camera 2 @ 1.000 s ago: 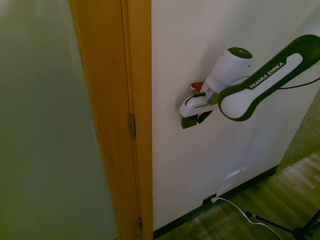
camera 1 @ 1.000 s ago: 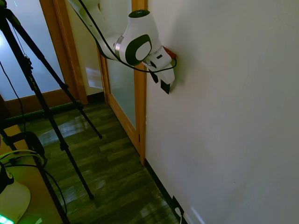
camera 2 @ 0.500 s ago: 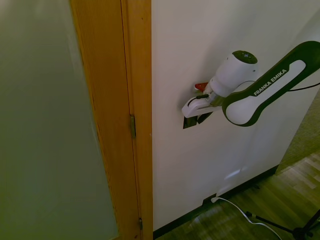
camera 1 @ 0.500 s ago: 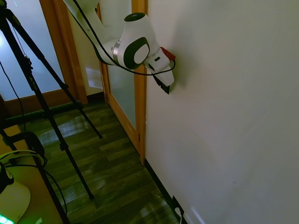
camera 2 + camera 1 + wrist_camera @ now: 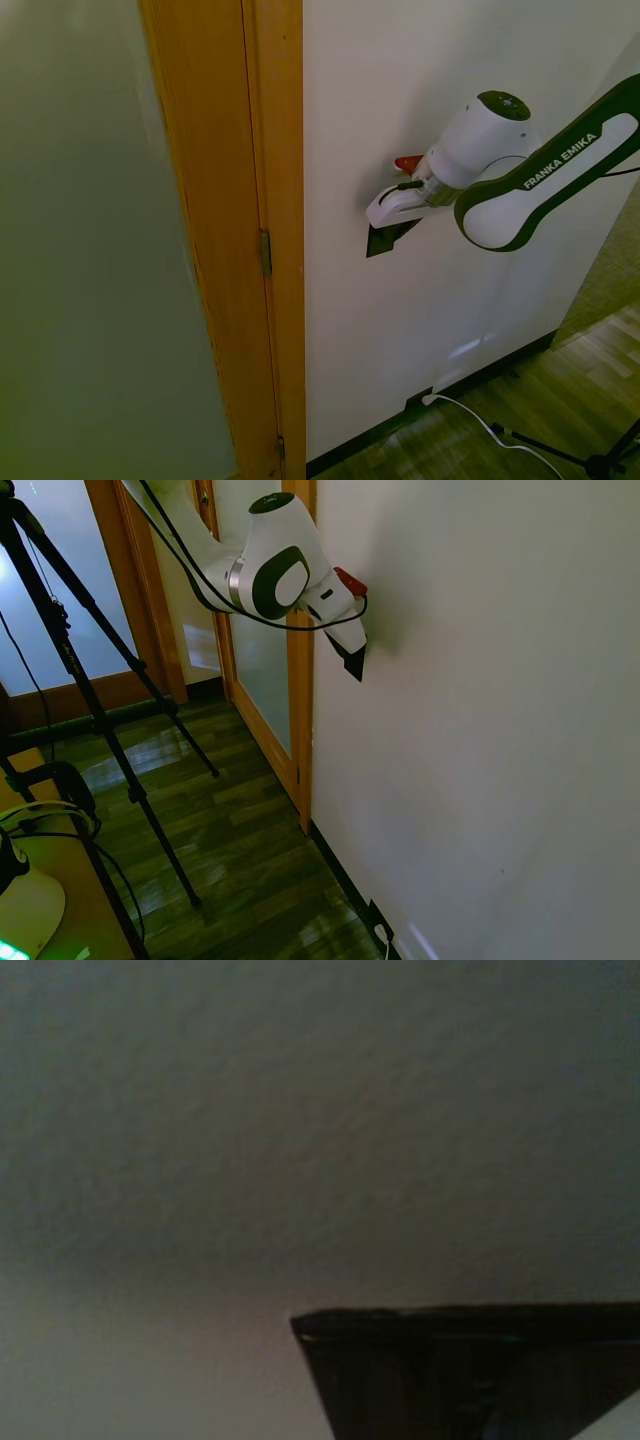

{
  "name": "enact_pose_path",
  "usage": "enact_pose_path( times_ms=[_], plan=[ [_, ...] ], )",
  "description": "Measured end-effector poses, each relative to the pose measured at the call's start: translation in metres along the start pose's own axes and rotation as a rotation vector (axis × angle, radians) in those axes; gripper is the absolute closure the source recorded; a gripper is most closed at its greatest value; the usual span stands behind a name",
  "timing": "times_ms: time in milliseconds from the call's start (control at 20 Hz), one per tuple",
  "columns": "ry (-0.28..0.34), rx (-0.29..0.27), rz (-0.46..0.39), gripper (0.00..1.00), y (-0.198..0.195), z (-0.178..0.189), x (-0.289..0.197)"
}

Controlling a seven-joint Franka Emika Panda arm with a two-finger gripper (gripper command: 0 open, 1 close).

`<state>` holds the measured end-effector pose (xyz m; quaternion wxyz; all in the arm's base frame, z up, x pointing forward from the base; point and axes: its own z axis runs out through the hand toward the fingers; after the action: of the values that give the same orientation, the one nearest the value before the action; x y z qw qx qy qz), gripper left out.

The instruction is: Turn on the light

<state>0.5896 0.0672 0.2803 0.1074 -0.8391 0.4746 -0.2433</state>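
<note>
Orange wooden door frame [image 5: 275,200] beside white wall [image 5: 380,80]; dark wood floor [image 5: 230,850]; outlet [image 5: 375,920] at baseboard.

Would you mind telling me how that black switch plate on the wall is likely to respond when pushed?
The switch plate sits flat on the wall, so it probably won't shift or tip. It looks rigid; likely only its face yields slightly. The gripper already covers it.

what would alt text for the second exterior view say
A white robot arm reaches in from the right and holds its gripper against a white wall, right at a small black switch plate. A wooden door frame runs down the wall's left edge, and a white cable trails across the floor.
</note>
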Motion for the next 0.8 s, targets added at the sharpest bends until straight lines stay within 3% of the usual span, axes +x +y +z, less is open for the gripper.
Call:
enact_pose_path(
  times_ms=[250, 500, 550, 800],
  plan=[
    [0.003, 0.011, 0.002, 1.00, 0.001, -0.001, -0.001],
    [0.042, 0.070, 0.002, 1.00, 0.006, -0.020, -0.005],
    [0.039, 0.069, 0.001, 0.00, 0.007, -0.024, -0.007],
    [-0.026, 0.065, -0.052, 0.00, 0.010, -0.023, -0.035]
  ],
)
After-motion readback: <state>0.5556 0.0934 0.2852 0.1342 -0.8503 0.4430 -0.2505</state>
